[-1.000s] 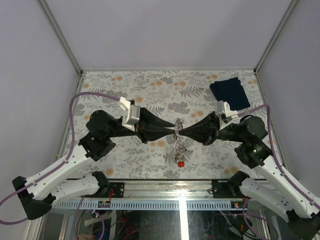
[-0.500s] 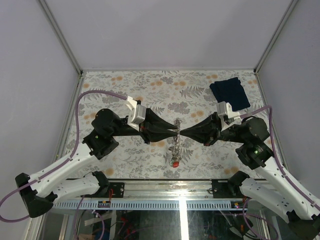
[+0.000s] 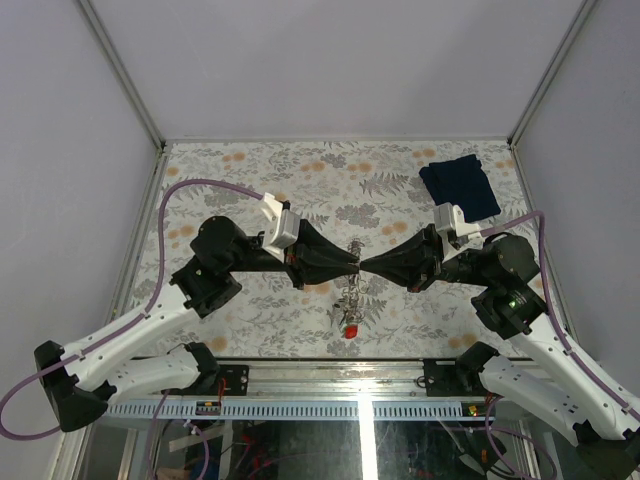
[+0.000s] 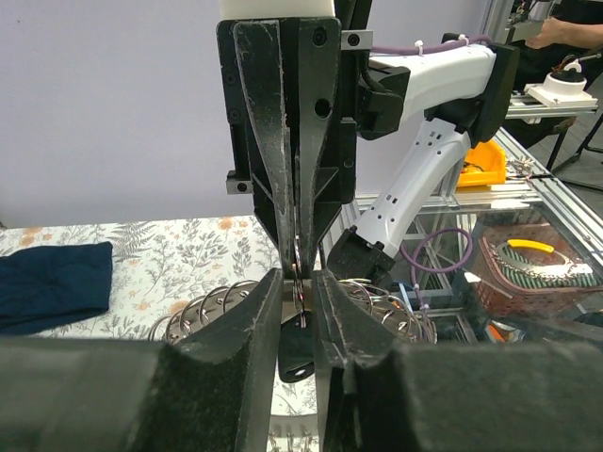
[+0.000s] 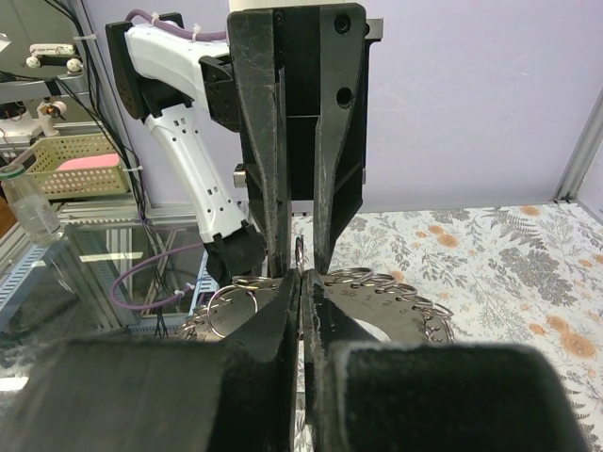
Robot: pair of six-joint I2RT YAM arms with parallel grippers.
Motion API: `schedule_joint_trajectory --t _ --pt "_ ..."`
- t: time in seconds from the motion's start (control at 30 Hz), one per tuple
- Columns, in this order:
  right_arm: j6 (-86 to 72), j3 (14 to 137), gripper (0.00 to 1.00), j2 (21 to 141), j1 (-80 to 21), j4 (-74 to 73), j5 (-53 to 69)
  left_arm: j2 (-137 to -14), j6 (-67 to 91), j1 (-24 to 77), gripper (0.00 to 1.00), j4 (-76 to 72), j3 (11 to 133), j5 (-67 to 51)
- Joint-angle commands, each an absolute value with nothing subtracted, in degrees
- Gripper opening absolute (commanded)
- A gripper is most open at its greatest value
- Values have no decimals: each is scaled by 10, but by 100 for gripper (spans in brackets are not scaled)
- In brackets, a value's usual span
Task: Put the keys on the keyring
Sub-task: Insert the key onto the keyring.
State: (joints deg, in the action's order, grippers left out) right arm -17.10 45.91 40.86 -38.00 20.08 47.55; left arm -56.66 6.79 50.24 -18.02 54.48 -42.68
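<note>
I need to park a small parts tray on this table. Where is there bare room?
Bare: the far strip between the purple cable and the blue cloth; also the near strip right of the red tag. Crowded: the middle, where the left pincer and right pincer meet at the keyring.

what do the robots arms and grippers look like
The left arm and right arm have white shells low down, black joints above. The left gripper and right gripper are black, tapering wedges, with white camera blocks at the wrists. Purple cables run along both. A green light glows on the right.
</note>
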Motion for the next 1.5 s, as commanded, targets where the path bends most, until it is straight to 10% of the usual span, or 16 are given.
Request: schedule_joint_trajectory --t 0.0,0.43,0.93,1.47 --pt "-175 492 0 398 -382 263 468 -570 59 507 17 -192 543 -434" --pt "-151 495 0 389 -382 235 461 -568 10 509 0 -97 573 -402" --pt "29 545 31 384 -382 -11 420 -630 -170 508 0 352 797 -321" --pt "-25 277 39 363 -382 341 379 -813 -233 584 0 754 1037 -52"
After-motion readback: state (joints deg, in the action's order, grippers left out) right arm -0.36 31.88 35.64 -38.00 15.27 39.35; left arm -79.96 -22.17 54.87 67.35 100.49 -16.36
